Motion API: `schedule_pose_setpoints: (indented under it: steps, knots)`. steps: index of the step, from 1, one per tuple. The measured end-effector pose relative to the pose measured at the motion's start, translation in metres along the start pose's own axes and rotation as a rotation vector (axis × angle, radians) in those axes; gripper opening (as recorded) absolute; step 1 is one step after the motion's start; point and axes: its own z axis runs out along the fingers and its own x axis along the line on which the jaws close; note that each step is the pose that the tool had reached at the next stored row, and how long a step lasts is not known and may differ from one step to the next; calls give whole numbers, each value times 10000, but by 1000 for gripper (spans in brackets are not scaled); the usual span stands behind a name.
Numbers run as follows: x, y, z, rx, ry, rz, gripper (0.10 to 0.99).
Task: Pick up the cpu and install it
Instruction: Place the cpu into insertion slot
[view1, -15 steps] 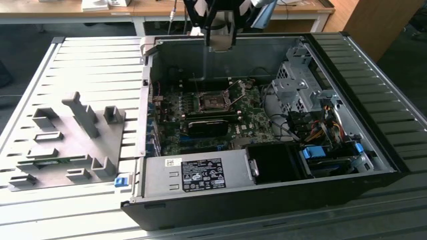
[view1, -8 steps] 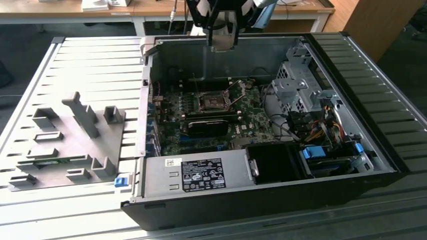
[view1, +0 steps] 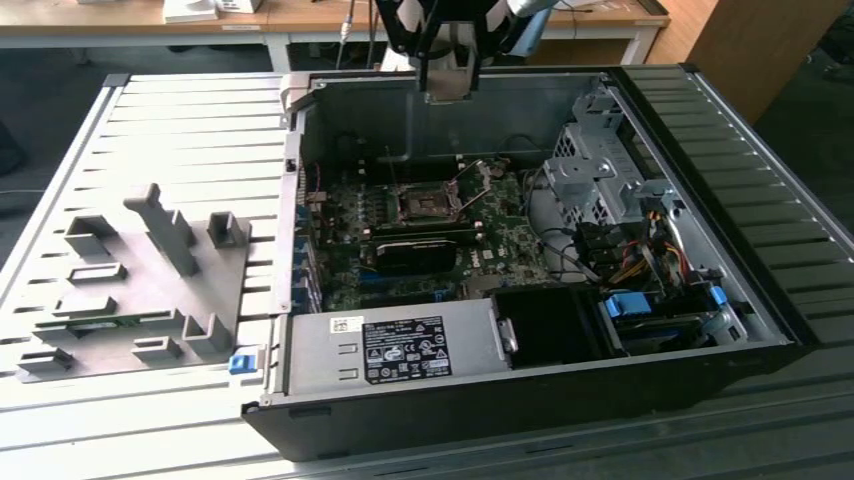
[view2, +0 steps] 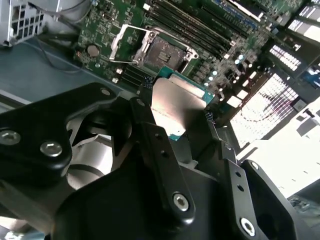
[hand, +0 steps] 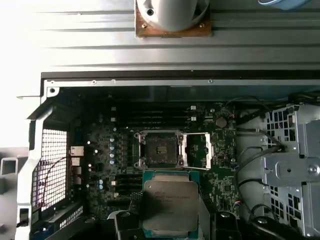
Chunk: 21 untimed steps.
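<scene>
Silvery cpu (hand: 170, 206) seemingly in tool (view2: 177, 102), socket (hand: 161, 148) open

In the exterior view the hand (view1: 447, 85) is cut off by the picture's upper edge, and its fingertips are too small to tell apart. In the second wrist view the black fingers (view2: 159, 150) cover the near part of the cpu (view2: 175, 102). In the first wrist view the cpu (hand: 170, 205) runs off the picture's edge, and its print is too small to read.
</scene>
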Motion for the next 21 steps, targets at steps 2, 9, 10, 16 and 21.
schedule_pose_setpoints:
  steps: [2, 9, 10, 16, 21]
  knots:
    - [0, 0, 0, 2, -28, 251, 529]
    - [0, -1, 6, 2, -157, 1386, 529]
    - [0, -1, 6, 3, -176, 1563, 529]
    - [0, -1, 10, 6, -293, 2602, 529]
    - [0, -2, 13, 6, -387, 3431, 529]
